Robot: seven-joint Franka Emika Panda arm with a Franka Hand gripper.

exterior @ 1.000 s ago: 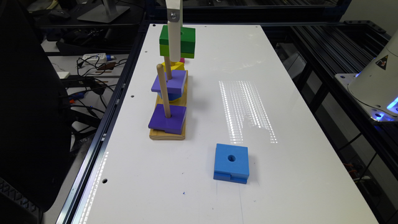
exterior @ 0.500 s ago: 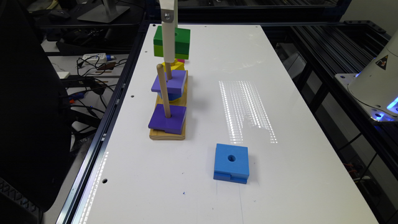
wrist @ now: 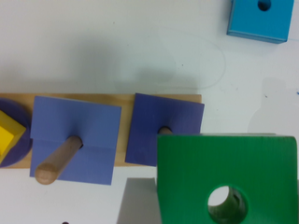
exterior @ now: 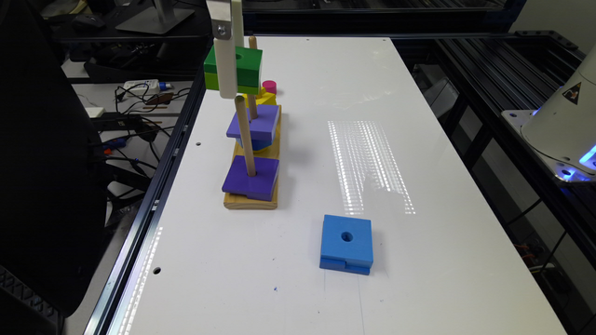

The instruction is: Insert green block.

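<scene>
Shifted toward the exterior view's left since a second ago, the two-layer green square block (exterior: 236, 70) rides high in the upper left of the frame

Clamped in the white gripper (exterior: 228, 88), it hangs above the wooden peg base (exterior: 251, 201), over the tall pegs; the wrist view shows no peg end through its round centre hole. Best now to centre that hole squarely on one peg, keep the block level, then descend slowly. Purple square blocks (exterior: 251, 177) sit below; the blue square block (exterior: 347, 243) lies well apart
</scene>
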